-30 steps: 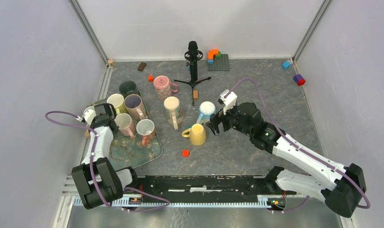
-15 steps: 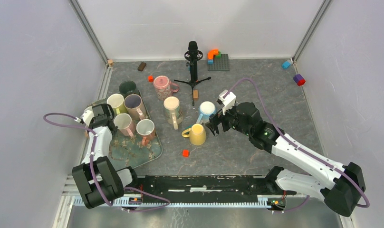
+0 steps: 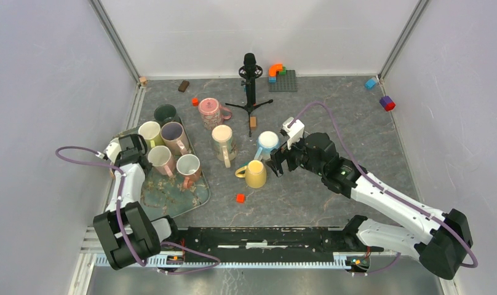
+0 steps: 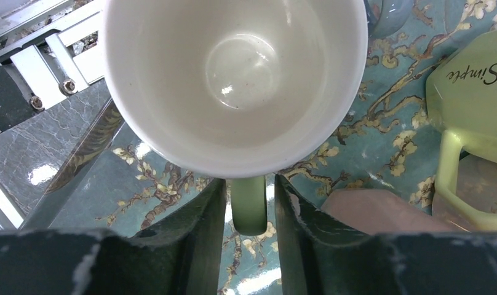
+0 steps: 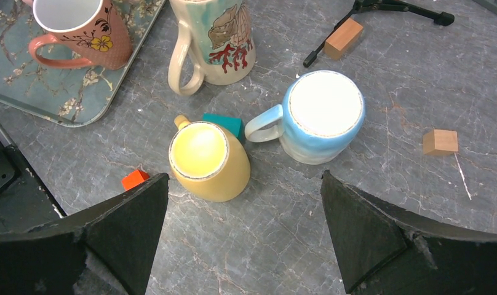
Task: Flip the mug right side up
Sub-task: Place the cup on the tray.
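Blue mug (image 5: 325, 117): upside down on your table (image 5: 369, 246), just beside yellow mug (image 5: 208, 161).
Right tool (image 5: 246, 236): spread wide, above both mugs.
Left tool (image 4: 250, 193): straddles white mug (image 4: 234, 80) handle on tray (image 4: 381, 141); it's not pinching.

Upright white mug (image 4: 237, 74) seen from straight above, handle (image 4: 249, 212) loose between the dark fingers (image 4: 190, 239) of the left hand (image 4: 250, 196). Set on a teal blossom-patterned tray (image 4: 381, 129), beside a pale green mug (image 4: 473, 104) lettered "Simple"

place: robot lab cell | signs: white panel walls (image 3: 234, 31); mounting rail (image 3: 264, 236); microphone stand (image 3: 251, 86)
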Controlling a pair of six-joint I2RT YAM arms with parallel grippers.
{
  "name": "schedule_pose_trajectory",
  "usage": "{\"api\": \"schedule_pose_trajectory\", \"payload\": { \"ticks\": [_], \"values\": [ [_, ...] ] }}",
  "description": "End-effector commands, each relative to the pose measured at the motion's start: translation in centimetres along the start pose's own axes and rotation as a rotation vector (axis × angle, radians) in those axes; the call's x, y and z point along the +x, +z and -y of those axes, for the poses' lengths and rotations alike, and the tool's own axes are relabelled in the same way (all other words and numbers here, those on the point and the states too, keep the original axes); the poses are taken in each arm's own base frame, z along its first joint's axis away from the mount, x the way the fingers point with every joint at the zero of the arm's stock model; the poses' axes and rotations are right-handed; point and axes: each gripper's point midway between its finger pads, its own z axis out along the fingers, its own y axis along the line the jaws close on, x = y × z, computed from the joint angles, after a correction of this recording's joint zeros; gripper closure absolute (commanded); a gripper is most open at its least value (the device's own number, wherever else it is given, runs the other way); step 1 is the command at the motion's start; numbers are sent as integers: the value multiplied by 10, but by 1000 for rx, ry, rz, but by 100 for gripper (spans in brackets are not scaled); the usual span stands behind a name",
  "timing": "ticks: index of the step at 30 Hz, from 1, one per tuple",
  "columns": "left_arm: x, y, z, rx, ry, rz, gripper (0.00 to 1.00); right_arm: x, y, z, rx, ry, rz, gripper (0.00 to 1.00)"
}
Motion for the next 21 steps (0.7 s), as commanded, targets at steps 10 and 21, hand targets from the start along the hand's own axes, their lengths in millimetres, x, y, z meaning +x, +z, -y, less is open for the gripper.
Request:
{"api": "schedule_pose_trajectory", "payload": {
  "ticks": [10,21],
  "values": [
    [-26,-25,-3,6,-32,67,42,-7,4,-2,-16,3,35,2],
    [-23,-43,-14,2,-76,69,32,-4,5,-4,-25,7,30,2]
  ]
}}
